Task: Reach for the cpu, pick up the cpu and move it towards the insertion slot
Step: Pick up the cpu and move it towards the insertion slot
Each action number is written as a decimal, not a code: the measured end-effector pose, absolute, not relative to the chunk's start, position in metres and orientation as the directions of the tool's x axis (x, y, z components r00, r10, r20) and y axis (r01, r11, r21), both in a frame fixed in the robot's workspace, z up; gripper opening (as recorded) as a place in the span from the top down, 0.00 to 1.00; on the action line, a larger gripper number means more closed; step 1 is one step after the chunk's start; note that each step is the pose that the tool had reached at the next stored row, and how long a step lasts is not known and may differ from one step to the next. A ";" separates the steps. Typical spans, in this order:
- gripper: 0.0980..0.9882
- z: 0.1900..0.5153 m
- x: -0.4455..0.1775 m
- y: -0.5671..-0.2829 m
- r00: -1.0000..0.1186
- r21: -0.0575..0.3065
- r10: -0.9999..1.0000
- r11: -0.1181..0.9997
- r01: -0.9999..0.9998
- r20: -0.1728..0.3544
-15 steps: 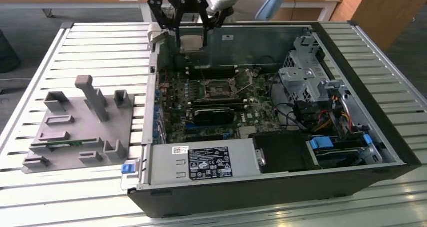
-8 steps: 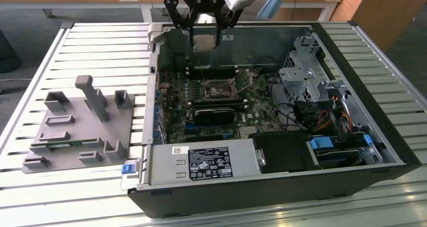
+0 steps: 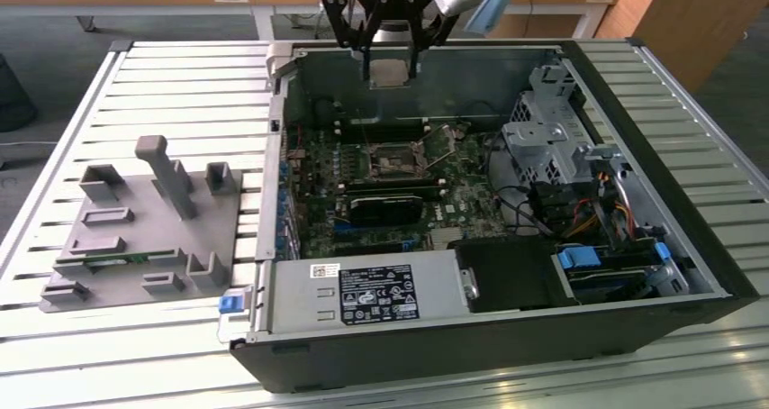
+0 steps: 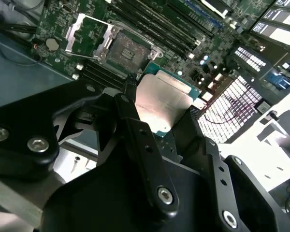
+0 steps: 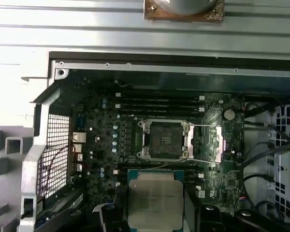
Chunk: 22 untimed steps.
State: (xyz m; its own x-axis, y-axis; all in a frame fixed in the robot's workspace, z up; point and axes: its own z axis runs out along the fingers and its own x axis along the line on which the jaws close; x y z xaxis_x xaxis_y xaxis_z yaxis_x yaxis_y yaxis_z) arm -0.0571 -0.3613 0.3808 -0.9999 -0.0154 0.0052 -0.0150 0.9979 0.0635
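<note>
My gripper [image 3: 390,70] hangs above the far wall of the open computer case, shut on the cpu [image 3: 390,72], a flat square chip with a silvery top. Both wrist views show the cpu [image 4: 165,100] [image 5: 155,199] clamped between the black fingers [image 4: 137,140], held in the air over the motherboard. The insertion slot [image 3: 392,164] lies on the green board, a shiny metal frame around a dark centre, nearer the exterior camera than the chip. In the wrist views the insertion slot [image 4: 126,50] [image 5: 164,140] stands open with its lid folded aside, a short way from the cpu.
The black computer case [image 3: 673,274] lies on its side on a slatted metal table [image 3: 180,76]. A grey fixture plate with blocks [image 3: 139,238] sits on the exterior view's left. Inside are a power supply [image 3: 373,294], a drive cage [image 3: 547,143] and cables [image 3: 577,215].
</note>
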 end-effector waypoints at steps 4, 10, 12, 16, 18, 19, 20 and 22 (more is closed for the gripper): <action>0.50 0.381 -0.056 -0.353 -1.000 0.063 -0.016 0.998 -0.015 0.005; 0.50 0.380 -0.049 -0.343 -1.000 0.063 -0.015 0.998 -0.015 0.005; 0.50 0.380 -0.044 -0.341 -1.000 0.063 -0.015 0.998 -0.015 0.005; 0.50 0.380 -0.035 -0.340 -1.000 0.064 -0.014 0.998 -0.014 0.005; 0.50 0.379 -0.031 -0.339 -1.000 0.064 -0.014 0.998 -0.014 0.005; 0.50 0.380 -0.029 -0.339 -1.000 0.064 -0.014 0.998 -0.014 0.005; 0.50 0.379 -0.028 -0.339 -1.000 0.065 -0.014 0.998 -0.014 0.005; 0.50 0.379 -0.027 -0.339 -1.000 0.065 -0.014 0.998 -0.014 0.005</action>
